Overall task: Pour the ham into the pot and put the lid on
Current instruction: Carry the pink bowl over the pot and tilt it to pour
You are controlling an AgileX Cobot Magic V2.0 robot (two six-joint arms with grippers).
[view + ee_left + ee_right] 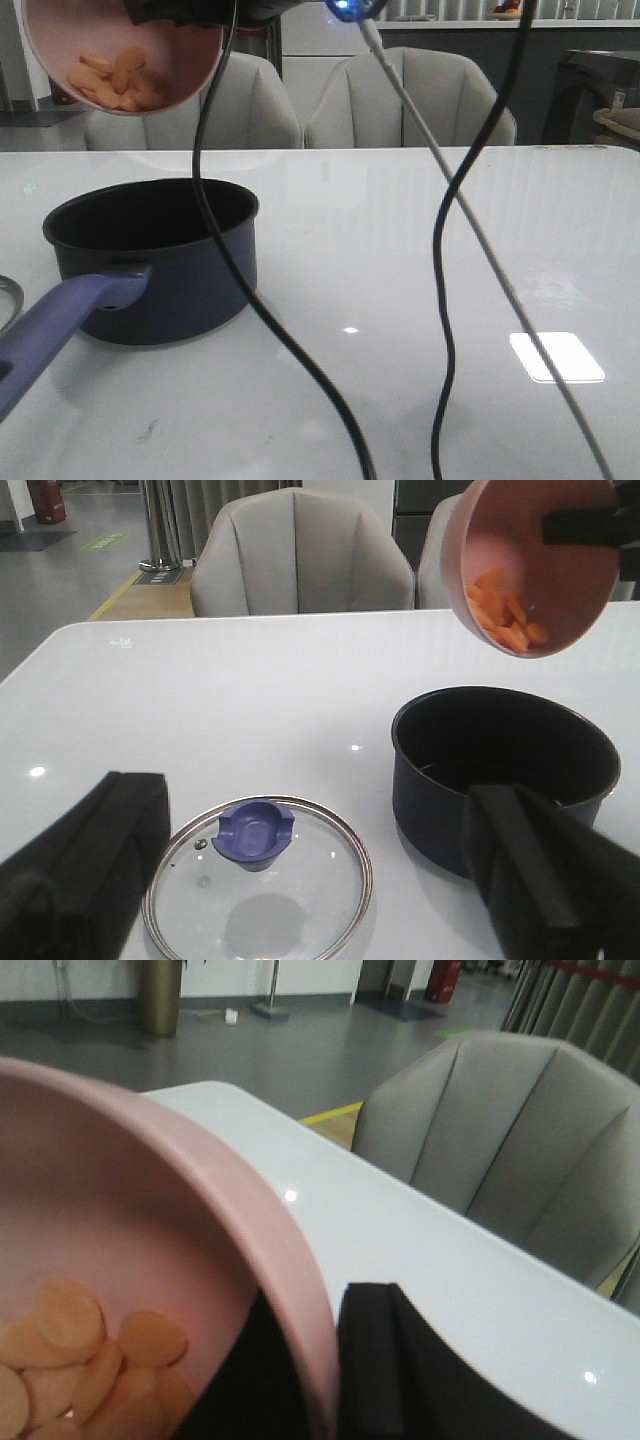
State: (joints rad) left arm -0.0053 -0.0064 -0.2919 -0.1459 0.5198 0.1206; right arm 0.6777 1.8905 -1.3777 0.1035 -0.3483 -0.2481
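a: where's the ham [118,78] rn?

b: in the pink bowl [195,65], upper left of the front frame, tilted, slices heaped at the low side. none in the pot [190,275] that i can see, inside looks bare black.

a: who's got the bowl?

b: right gripper [300,1360], clamped on the rim, one finger [400,1360] outside the wall, the other inside.

a: so the pour, how to do it well?

b: imo get the low lip over the pot's mouth before tipping more, then tip slow so slices slide, not scatter on the table [420,250]. keep the rim grip firm.

a: lid?

b: lid [258,880] flat on the table, knob up, bottom centre of the left wrist frame, beside the pot. left gripper [330,880] hangs over it, fingers wide apart, holding nothing. leave it till the ham's in.
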